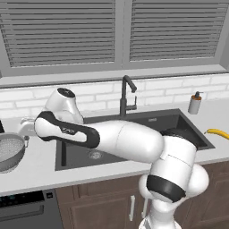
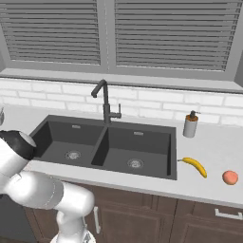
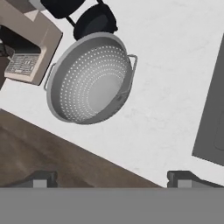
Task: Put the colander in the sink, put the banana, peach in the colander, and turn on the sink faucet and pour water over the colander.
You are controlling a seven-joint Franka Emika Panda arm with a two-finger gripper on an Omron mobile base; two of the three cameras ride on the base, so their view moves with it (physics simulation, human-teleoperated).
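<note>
The silver perforated colander sits empty on the white counter, left of the dark double-basin sink; it also shows at the left edge. My gripper hovers open above the counter's front edge, with the colander ahead of its fingertips and nothing between them. The arm stretches left across the sink. The yellow banana and the orange-pink peach lie on the counter right of the sink. The dark gooseneck faucet stands behind the divider between the basins.
A soap dispenser bottle stands at the back right of the sink. A dark pan lies just beyond the colander, by a coffee machine. The banana also shows at the right border. Shuttered windows rise behind the counter.
</note>
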